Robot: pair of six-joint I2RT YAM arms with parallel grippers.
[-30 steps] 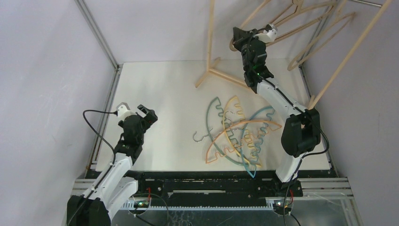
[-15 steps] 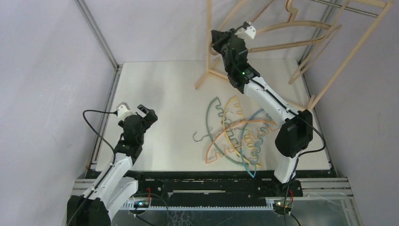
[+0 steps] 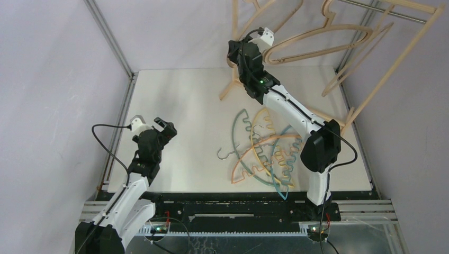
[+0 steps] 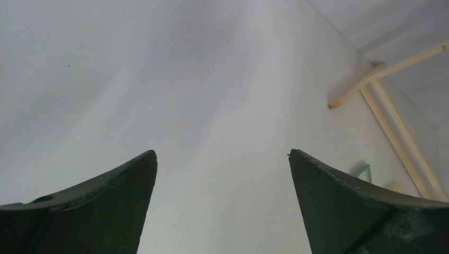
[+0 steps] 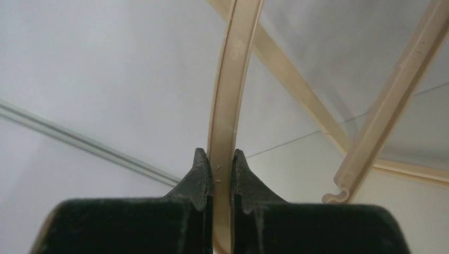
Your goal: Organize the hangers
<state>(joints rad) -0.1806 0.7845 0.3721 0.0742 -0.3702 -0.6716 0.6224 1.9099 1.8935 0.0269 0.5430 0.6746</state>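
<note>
Stretching across the whole scene as a white rectangular tabletop point(image 3: 180, 106), bearing everything else. Standing on its far right part as a tall pale wooden rack frame point(image 3: 235, 42), carrying a thin metal rod point(image 3: 392, 10) across the top. Extending the right arm point(image 3: 296, 108) up and back beside the frame's left post. Bending the left arm point(image 3: 135, 185) over the near left of the table, well apart from the hangers. Lying right of the table's middle as a heap of thin arched teal, orange, yellow and blue hangers point(image 3: 265, 147) with wavy notched edges, overlapping one another. Holding a smooth beige wooden hanger point(image 5: 232, 79) in the air near the rack. Clenching the right gripper point(image 5: 219, 164) on that hanger's curved bar, both pads touching it. Keeping the left gripper point(image 4: 222, 153) spread wide, grasping nothing.
</note>
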